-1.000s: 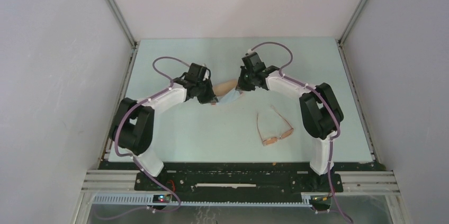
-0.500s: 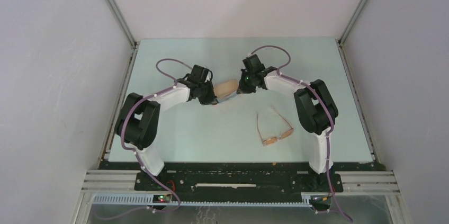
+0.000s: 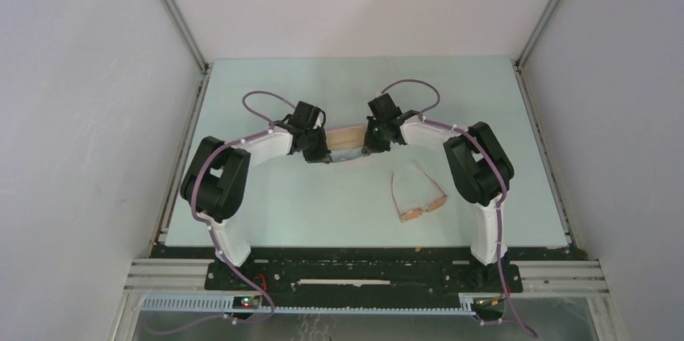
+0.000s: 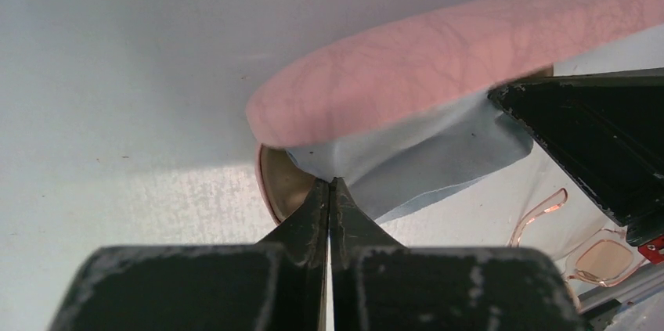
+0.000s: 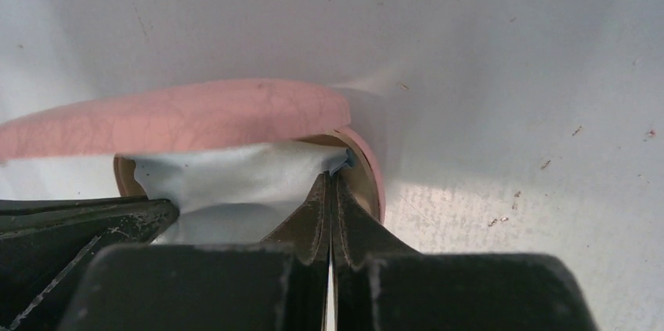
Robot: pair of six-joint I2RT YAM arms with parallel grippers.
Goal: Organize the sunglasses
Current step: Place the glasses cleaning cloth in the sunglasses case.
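The sunglasses (image 3: 417, 194) lie open on the table in front of the right arm, away from both grippers; part of them shows at the lower right of the left wrist view (image 4: 595, 249). The pink case (image 3: 347, 136) lies open between the grippers, with the light blue cloth (image 3: 345, 156) in it. My left gripper (image 3: 323, 151) is shut on a corner of the cloth (image 4: 407, 167) at the case's left end (image 4: 438, 80). My right gripper (image 3: 369, 147) is shut on the cloth's other corner (image 5: 235, 178) at the case's right end (image 5: 203, 116).
The pale table (image 3: 323, 204) is walled by white panels on three sides, with metal rails along its left and right edges. Both arm bases stand at the near edge.
Both grippers have come down with the cloth. The case has turned from a slant to lie level across the table between them. The sunglasses have not moved.
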